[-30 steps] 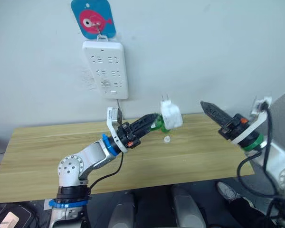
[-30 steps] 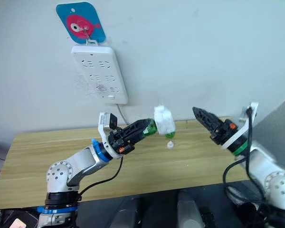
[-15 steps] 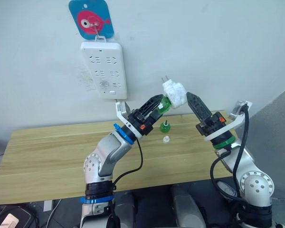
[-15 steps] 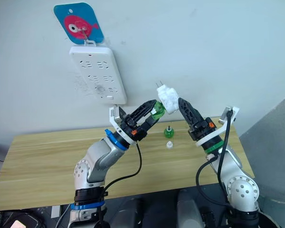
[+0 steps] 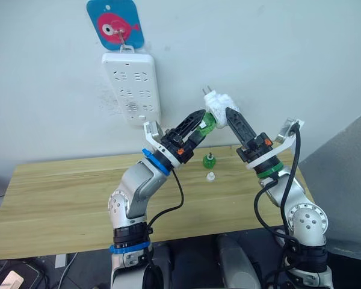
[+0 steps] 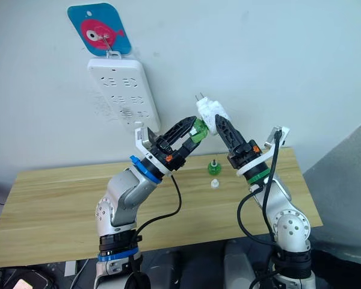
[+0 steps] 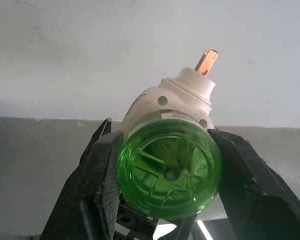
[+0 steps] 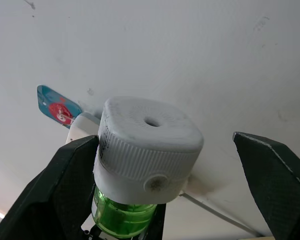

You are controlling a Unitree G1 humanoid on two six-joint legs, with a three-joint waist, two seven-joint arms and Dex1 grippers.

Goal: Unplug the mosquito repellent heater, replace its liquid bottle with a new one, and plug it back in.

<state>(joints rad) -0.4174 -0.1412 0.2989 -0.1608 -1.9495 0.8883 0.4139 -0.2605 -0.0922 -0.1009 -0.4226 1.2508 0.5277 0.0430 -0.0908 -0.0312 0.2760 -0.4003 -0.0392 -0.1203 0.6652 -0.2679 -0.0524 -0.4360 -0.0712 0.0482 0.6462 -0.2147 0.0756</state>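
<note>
Heater: the white mosquito repellent heater (image 5: 218, 105) is held up in the air above the wooden worktop (image 5: 60, 192), in front of the wall, with its two metal plug pins (image 5: 207, 90) pointing up and toward the wall.
Bottle in heater: a green liquid bottle (image 7: 169, 175) is screwed into the heater's underside; the left wrist view looks straight at its round base.
Left end effector: the left end effector (image 5: 198, 122) is closed around the green bottle, one black finger on each side of it.
Right end effector: the right end effector (image 8: 160, 200) is spread wide about the heater's white body; one finger (image 8: 55, 190) touches the ribbed side, the other (image 8: 275, 180) stands well apart from it.
Heater face: in the right wrist view the rounded top shows a small round vent hole (image 8: 151, 121).
Power strip: a long white power strip (image 5: 132, 84) hangs on the wall from a blue fish-printed hook plate (image 5: 115, 23), up and to the left of the heater.
On the worktop: a second green bottle (image 5: 209, 160) stands upright below the heater, with a small white cap (image 5: 211, 176) just beside it.
</note>
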